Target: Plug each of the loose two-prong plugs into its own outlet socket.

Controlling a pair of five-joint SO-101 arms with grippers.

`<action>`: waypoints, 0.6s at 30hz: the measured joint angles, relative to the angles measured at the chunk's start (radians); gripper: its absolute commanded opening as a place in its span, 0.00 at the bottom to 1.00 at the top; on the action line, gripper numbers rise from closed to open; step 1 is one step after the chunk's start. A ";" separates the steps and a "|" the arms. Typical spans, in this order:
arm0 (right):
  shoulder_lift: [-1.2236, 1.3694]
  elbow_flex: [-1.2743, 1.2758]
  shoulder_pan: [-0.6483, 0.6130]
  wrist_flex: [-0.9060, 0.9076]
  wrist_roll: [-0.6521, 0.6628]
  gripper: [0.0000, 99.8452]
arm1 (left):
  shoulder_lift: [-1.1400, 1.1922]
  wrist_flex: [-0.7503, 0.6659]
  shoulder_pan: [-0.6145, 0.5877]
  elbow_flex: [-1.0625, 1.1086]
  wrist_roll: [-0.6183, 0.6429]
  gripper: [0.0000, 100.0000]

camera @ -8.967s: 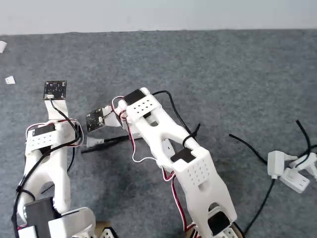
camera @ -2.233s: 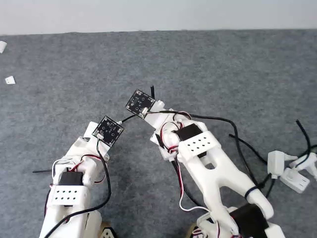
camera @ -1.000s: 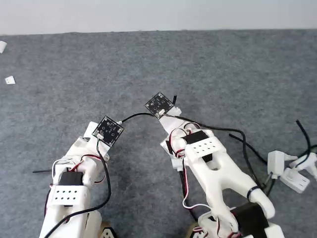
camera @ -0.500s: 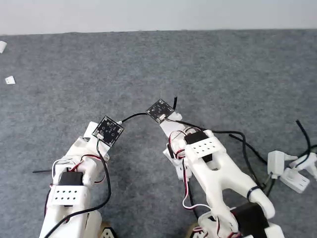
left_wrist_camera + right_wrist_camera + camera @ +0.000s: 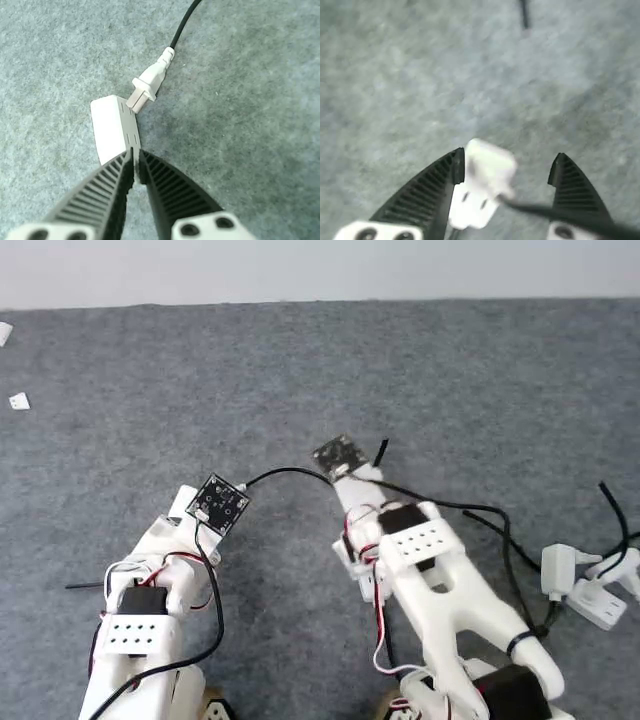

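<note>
Clenched left fingers (image 5: pixel 129 161), empty, tips touching a white rectangular plastic outlet block (image 5: pixel 111 131). Against that block's corner, a white two-prong plug on a black cord (image 5: pixel 151 84): prongs touching, not seated in any slot. Released right fingers (image 5: pixel 451 171), spread wide around a white moulded plastic piece with two small slots (image 5: pixel 485 172); against one finger, apart from the other; plug or socket, cannot tell. Thin black cable (image 5: pixel 530 206) across it. In the high view, left arm at 7 o'clock, right arm at 5 o'clock, a loose cluster of white plugs and sockets (image 5: pixel 575 585) at 4 o'clock on the grey felt surface (image 5: pixel 450 380), well apart from both arms.

Likely trouble from here:
- Light outlet block, nothing pinning it: any push from the clenched tips probably slides it and knocks the prongs off line.
- Prongs askew at the corner: probable jam or skid past the slots.
- Off-centre closing of the right fingers: piece likely flicked sideways.
- Cable so near the right fingers: easy to pinch instead of the piece.
- Stiff cords: possible twist or pull-back on a half-seated plug.
</note>
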 measured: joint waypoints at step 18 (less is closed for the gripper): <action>0.204 -0.043 0.002 0.031 -0.040 0.01 | 0.000 0.000 0.000 0.000 0.000 0.01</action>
